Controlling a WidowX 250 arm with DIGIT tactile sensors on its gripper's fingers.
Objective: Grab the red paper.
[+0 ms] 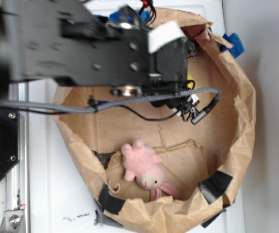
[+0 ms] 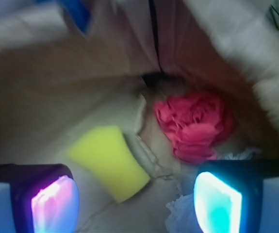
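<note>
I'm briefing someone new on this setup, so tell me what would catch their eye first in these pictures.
From the wrist, the red paper stands out, crumpled against the brown bag's inner wall, up and right of the yellow sponge. The open end effector frames the bottom with its glowing pads, empty. From outside, the pink plush toy lies low in the paper bag, under the black arm.

Exterior view: robot arm [image 1: 81,43] blurred, cut off at the top and left edges, hiding the upper part of the brown paper bag [image 1: 236,145]; claw not distinguishable beneath it. Red paper hidden here. Pink plush toy [image 1: 146,172] partly behind the bag's near rim.

Wrist view: soft focus throughout. White paper wad [image 2: 185,213] cut off by the bottom edge and partly covered by the right finger [image 2: 217,201]. Claw [image 2: 137,201] fingers cropped at the bottom.
</note>
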